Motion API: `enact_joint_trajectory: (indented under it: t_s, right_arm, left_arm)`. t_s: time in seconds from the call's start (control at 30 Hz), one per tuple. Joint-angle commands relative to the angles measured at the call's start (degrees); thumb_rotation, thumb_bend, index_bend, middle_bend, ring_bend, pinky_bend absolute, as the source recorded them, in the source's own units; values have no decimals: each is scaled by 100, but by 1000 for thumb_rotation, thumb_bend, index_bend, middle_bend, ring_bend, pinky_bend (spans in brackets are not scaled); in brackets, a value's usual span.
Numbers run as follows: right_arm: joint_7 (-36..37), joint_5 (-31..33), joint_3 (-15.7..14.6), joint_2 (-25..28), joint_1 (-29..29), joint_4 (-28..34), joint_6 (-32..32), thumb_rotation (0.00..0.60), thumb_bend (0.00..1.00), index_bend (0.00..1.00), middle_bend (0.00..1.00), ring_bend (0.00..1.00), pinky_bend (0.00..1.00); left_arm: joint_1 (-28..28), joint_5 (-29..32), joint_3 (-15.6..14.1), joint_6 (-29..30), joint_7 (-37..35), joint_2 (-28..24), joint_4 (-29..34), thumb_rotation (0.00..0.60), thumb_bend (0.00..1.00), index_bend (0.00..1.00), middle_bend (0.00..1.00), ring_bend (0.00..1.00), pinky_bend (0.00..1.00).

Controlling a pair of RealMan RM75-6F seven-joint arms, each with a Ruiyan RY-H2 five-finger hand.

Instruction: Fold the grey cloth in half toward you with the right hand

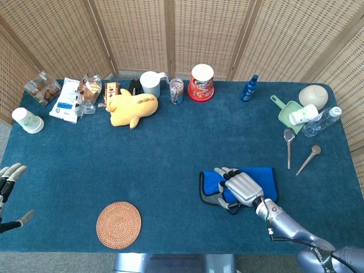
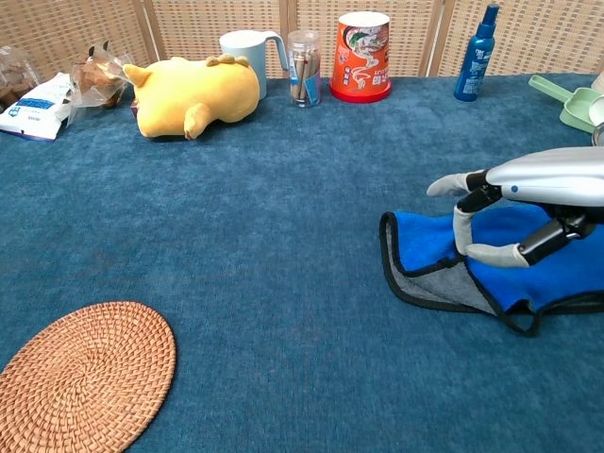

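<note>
The cloth lies folded on the blue table near the front right, blue side up, with a strip of its grey side showing at the near left corner. My right hand hangs over the cloth's left half, fingers spread and curved downward, nothing between them. In the chest view the right hand sits just above the fabric, its thumb low over the blue layer. My left hand stays at the far left table edge, fingers apart and holding nothing.
A round woven coaster lies at the front left. A yellow plush toy, mug, jar and red cup line the back. Two spoons, a green scoop and a bottle sit to the right.
</note>
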State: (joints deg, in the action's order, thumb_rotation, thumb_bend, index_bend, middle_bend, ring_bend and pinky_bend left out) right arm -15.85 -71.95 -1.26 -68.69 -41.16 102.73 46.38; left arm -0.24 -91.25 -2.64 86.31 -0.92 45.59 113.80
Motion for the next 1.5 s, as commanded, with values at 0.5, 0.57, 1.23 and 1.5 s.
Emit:
enact_joint_trajectory:
  t_s: [0.5, 0.57, 1.23, 1.5]
  right_arm:
    - [15, -37, -48, -160, 4, -33, -142, 155, 356, 397, 0, 0, 187]
    - [2, -57, -26, -151, 4, -1, -109, 155, 374, 404, 0, 0, 187]
    - [-292, 146, 93, -419, -24, -202, 10, 158, 375, 309, 0, 0, 187]
    - [-444, 244, 42, -408, -46, -40, -41, 156, 373, 400, 0, 0, 187]
  left_arm:
    - [19, -10, 2, 44, -21, -8, -5, 600, 276, 0, 0, 0, 0]
    - [17, -4, 2, 37, -24, -10, -5, 600, 275, 0, 0, 0, 0]
    - [19, -3, 2, 38, -22, -10, -2, 600, 275, 0, 0, 0, 0]
    - [20, -7, 3, 43, -37, -15, -8, 600, 276, 0, 0, 0, 0]
